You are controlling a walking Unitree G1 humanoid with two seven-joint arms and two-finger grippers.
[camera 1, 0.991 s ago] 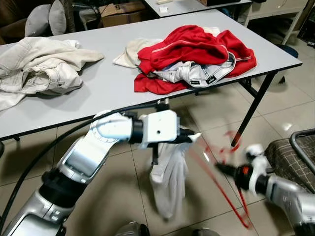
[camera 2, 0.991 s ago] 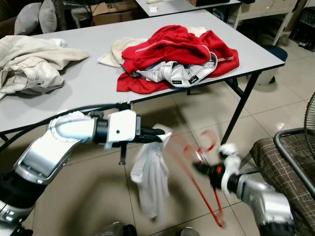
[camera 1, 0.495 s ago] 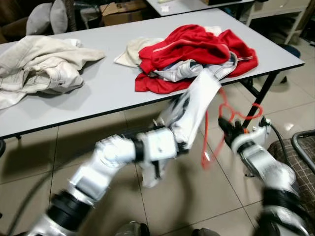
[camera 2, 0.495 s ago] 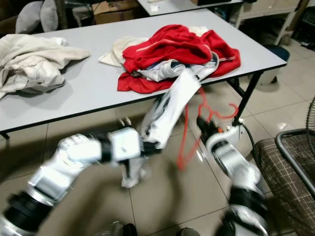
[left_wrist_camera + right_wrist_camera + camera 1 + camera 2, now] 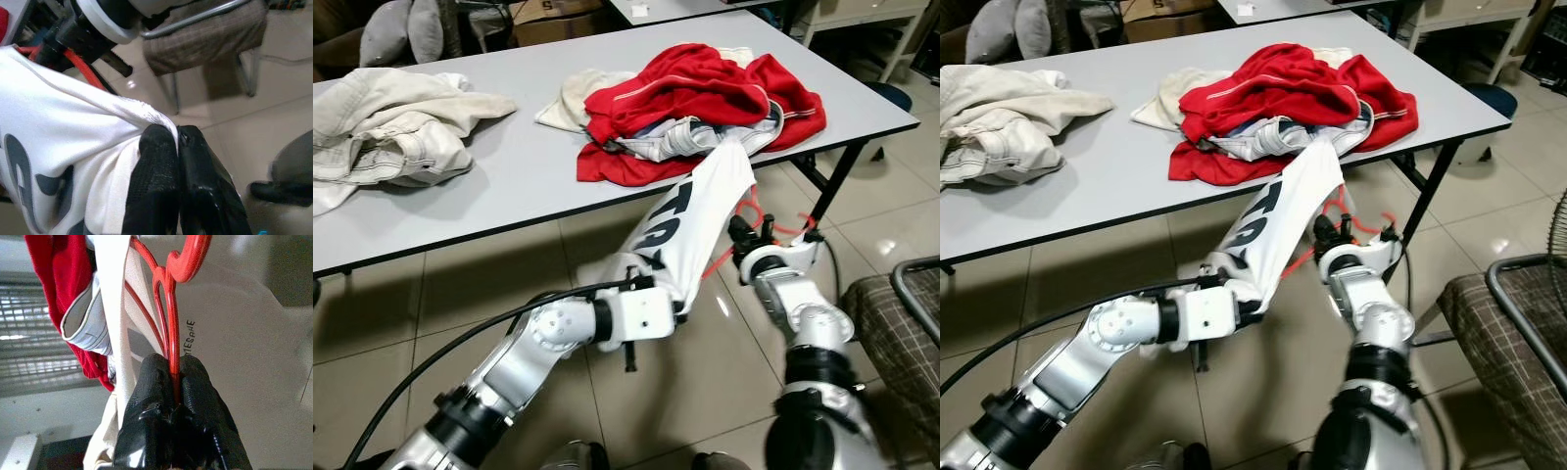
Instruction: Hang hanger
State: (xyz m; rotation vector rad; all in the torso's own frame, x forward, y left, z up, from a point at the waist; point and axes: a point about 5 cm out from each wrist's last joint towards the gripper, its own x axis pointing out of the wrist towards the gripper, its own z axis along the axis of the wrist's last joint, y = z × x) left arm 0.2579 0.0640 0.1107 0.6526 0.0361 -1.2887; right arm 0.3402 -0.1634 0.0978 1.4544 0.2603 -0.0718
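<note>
A white shirt [image 5: 700, 220] with dark lettering is held up in the air in front of the table edge, between my left gripper and the hanger. My left gripper [image 5: 679, 311] is shut on its lower hem, and the wrist view shows the cloth pinched between the fingertips [image 5: 159, 147]. The red wire hanger [image 5: 168, 298] is clamped in my right gripper [image 5: 172, 364], hook pointing away from the fingers. That gripper [image 5: 741, 233] is just right of the shirt, below the table edge, with the hanger [image 5: 781, 231] partly tucked behind the cloth.
The grey table [image 5: 509, 186] carries a red garment pile [image 5: 705, 83] and a beige jacket [image 5: 391, 127]. A black table leg [image 5: 832, 196] stands just beyond my right arm. A chair with a checked cushion [image 5: 901, 323] is at the right. Tiled floor lies below.
The white shirt, earlier hanging limp from my left gripper, is now stretched between it and the hanger. My right gripper has swung the hanger up from near the floor to beside the shirt.
</note>
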